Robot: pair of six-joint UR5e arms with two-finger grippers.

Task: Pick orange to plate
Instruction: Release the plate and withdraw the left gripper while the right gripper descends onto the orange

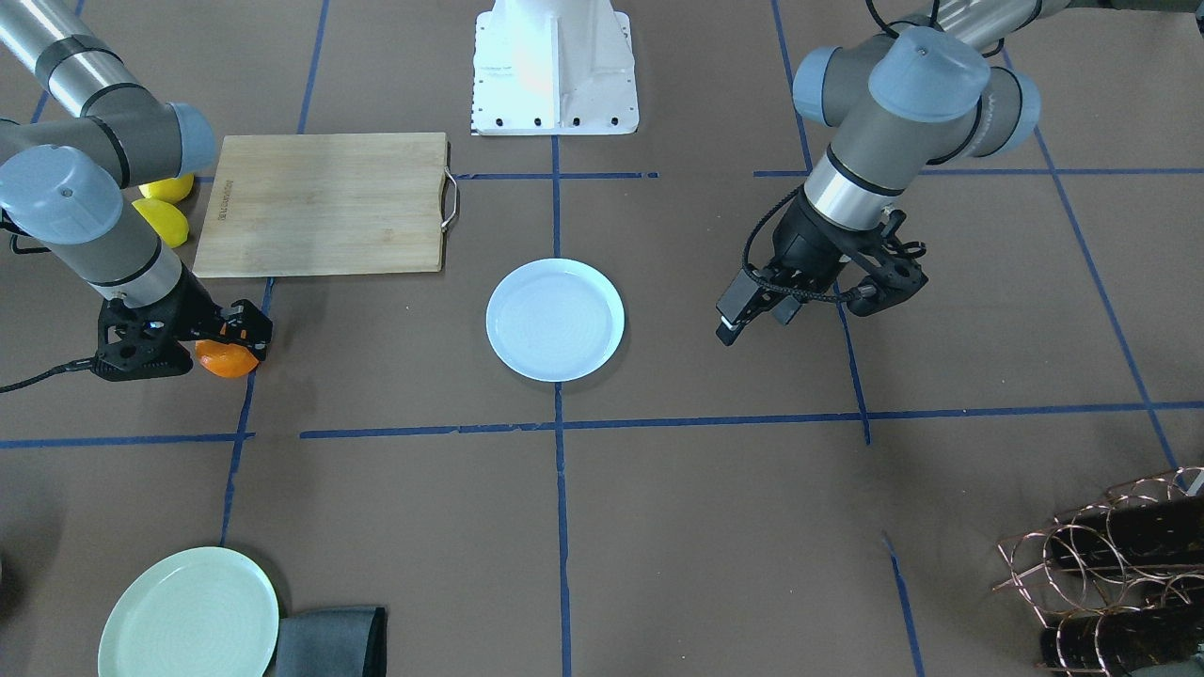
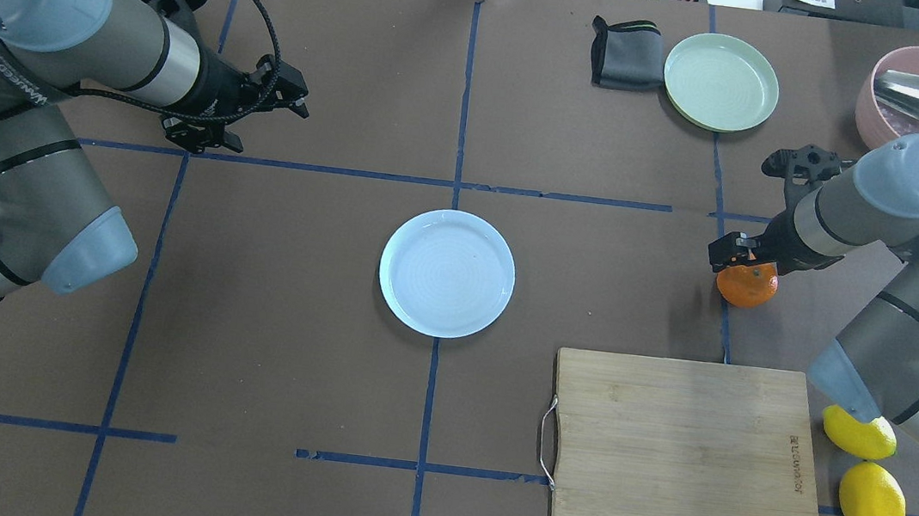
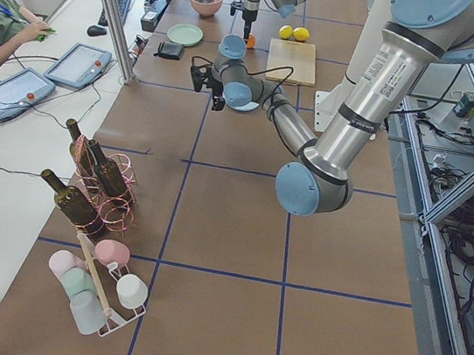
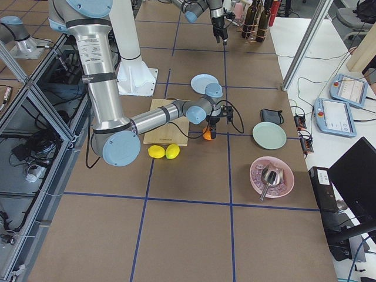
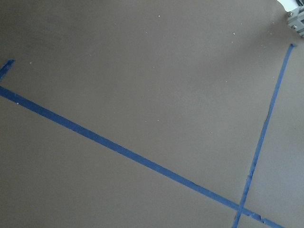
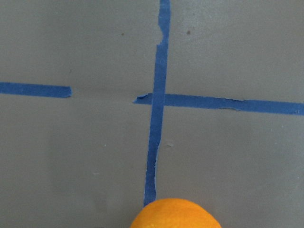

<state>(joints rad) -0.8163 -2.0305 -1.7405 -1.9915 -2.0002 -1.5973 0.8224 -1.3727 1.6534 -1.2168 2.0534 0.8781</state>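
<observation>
Orange (image 2: 747, 287) sits touching right gripper (image 2: 735, 256), its grip impossible to tell; left gripper (image 2: 300, 94) hovers, fingers apart, empty

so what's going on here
The right gripper is down on the orange, which seems to sit on the table near the cutting board. It is unclear whether the gripper has closed on it. The plate in the middle is empty, so the orange has not been moved there yet. The left gripper hangs open over the table, holding nothing.
</observation>
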